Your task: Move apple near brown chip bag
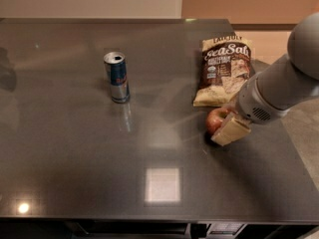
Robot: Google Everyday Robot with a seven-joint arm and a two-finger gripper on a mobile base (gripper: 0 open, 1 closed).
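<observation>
The apple, red with yellowish patches, sits low at the dark tabletop just below the bottom edge of the brown chip bag, which lies flat at the right with white "Sea Salt" lettering. My gripper is at the apple, coming in from the right on the grey arm. One tan finger lies across the apple's right front side, and the other finger shows just behind it. The jaws stand closed around the apple.
A slim blue-and-silver drink can stands upright left of centre on the dark grey table. The table's right edge runs close behind the arm. A bright light reflection shows near the front.
</observation>
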